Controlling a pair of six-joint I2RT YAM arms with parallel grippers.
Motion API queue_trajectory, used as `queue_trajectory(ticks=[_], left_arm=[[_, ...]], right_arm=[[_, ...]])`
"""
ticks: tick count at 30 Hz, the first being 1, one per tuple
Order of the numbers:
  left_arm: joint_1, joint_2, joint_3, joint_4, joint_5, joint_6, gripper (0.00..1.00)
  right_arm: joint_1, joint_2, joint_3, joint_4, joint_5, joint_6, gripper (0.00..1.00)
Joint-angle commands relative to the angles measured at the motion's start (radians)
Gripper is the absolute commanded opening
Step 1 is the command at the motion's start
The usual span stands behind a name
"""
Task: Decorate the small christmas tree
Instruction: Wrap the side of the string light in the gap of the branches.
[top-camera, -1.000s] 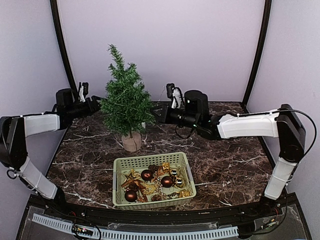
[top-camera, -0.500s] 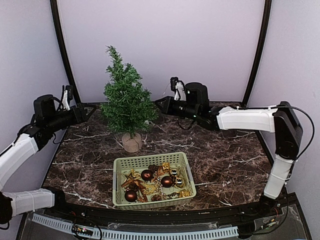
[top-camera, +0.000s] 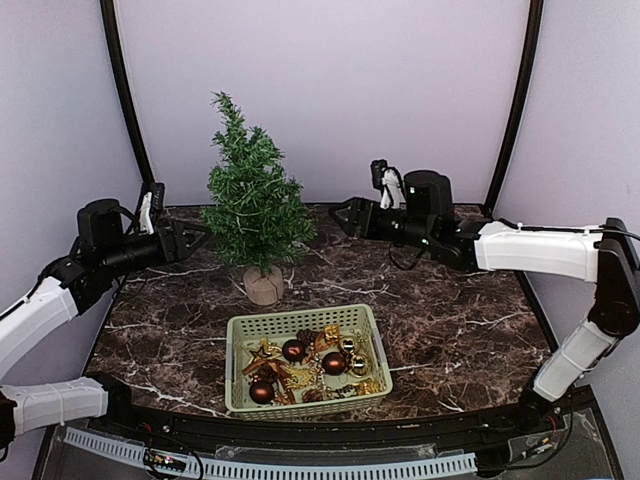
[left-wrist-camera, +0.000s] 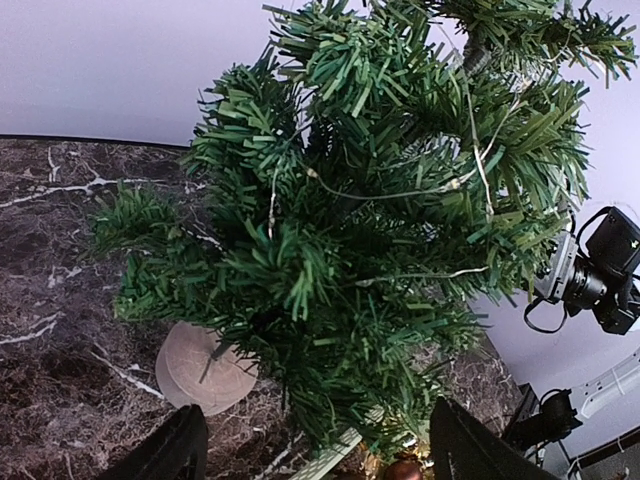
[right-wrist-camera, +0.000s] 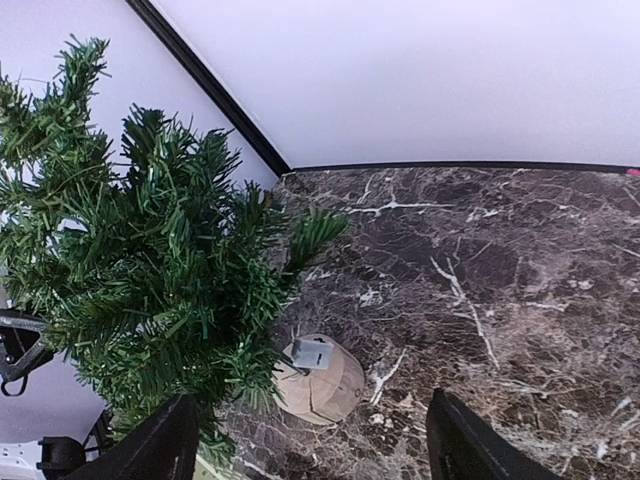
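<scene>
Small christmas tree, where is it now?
In the top view, the small christmas tree stands left of centre on the table, just behind the basket.

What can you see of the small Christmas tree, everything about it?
The small christmas tree is a miniature artificial pine with bristly green needle branches and a round light wooden stump base. A thin pale wire threads through its branches; no ornaments hang on it. It stands upright on the dark marble table, behind the basket and apart from it. Nothing else visibly touches it.
</scene>
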Motion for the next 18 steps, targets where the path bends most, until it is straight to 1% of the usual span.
queue_trajectory(ticks=[1, 3, 6, 9, 11, 13, 18], left_arm=[[-0.044, -0.031, 0.018, -0.013, -0.031, -0.049, 0.79], [-0.065, -0.034, 0.009, -0.022, -0.038, -0.055, 0.79], [-0.108, -0.02, -0.014, -0.027, -0.05, -0.072, 0.79], [-0.148, 0.016, -0.044, 0.044, -0.048, -0.092, 0.79], [-0.166, 0.047, -0.054, 0.081, -0.032, -0.113, 0.79], [-0.187, 0.071, -0.062, 0.111, -0.025, -0.129, 0.79], [-0.217, 0.079, -0.092, 0.179, -0.051, -0.164, 0.79]], right_arm=[[-0.026, -0.098, -0.06, -0.004, -0.027, -0.027, 0.83], [-0.039, -0.14, -0.092, -0.006, -0.046, -0.037, 0.87], [-0.047, -0.183, -0.095, -0.018, -0.101, -0.081, 0.89], [-0.026, -0.208, -0.081, -0.044, -0.117, -0.163, 0.88], [-0.02, -0.213, -0.068, -0.052, -0.131, -0.172, 0.84], [-0.013, -0.211, -0.048, -0.055, -0.156, -0.163, 0.83], [0.097, -0.211, -0.026, -0.015, -0.158, -0.159, 0.86]])
